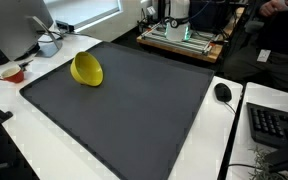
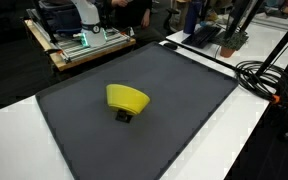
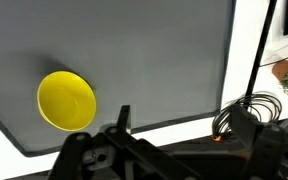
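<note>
A yellow bowl point(image 1: 87, 69) lies tipped on a large dark grey mat point(image 1: 134, 110). In an exterior view the bowl point(image 2: 127, 97) rests on a small black block point(image 2: 124, 117) near the middle of the mat point(image 2: 184, 90). In the wrist view the bowl point(image 3: 66, 100) is at the left on the mat point(image 3: 134, 50), its hollow facing the camera. My gripper point(image 3: 184, 128) shows only in the wrist view, as dark fingers at the bottom edge. The fingers are spread wide with nothing between them, high above the mat and well clear of the bowl. Only the lower part of the arm shows in the exterior views.
A black mouse point(image 1: 222, 92) and a keyboard point(image 1: 274, 125) lie on the white table beside the mat. A red cup stands by a monitor. Black cables point(image 2: 264, 75) lie coiled near a corner of the mat. A wooden bench with equipment point(image 2: 84, 40) stands behind.
</note>
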